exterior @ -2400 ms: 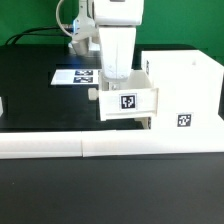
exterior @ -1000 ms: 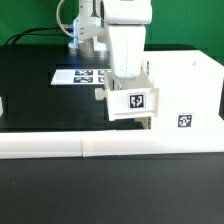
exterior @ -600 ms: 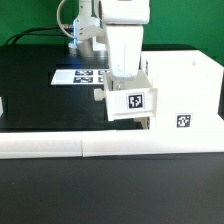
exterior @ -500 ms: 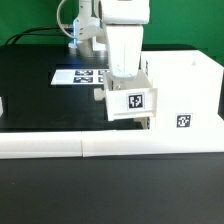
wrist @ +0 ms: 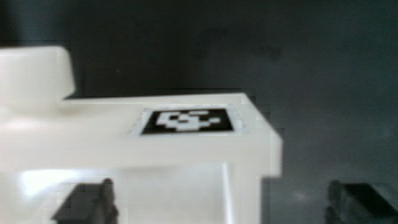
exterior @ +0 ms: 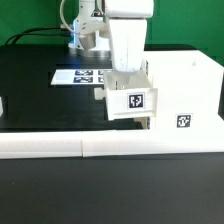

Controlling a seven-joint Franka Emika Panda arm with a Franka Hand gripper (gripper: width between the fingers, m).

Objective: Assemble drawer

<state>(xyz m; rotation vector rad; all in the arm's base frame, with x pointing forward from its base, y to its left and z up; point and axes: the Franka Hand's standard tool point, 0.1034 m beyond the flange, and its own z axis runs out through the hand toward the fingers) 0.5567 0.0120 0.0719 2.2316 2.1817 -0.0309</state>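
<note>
A small white drawer box (exterior: 130, 100) with a black tag on its front sticks out of the larger white drawer housing (exterior: 185, 85) at the exterior view's right. My gripper (exterior: 128, 72) hangs just above the small box. In the wrist view the box top and its tag (wrist: 187, 121) fill the lower left of the picture. My gripper (wrist: 222, 203) is open there. Its two dark fingers stand wide apart, one (wrist: 84, 200) over the white part, the other (wrist: 365, 200) over the black table, and they hold nothing.
The marker board (exterior: 82, 76) lies on the black table behind the box. A long white rail (exterior: 60, 148) runs along the table's front edge. A small white part (exterior: 2, 104) shows at the exterior view's left edge.
The small box and my arm moved toward the exterior view's right into the housing. Since then the box stays put and my arm has shifted slightly up.
</note>
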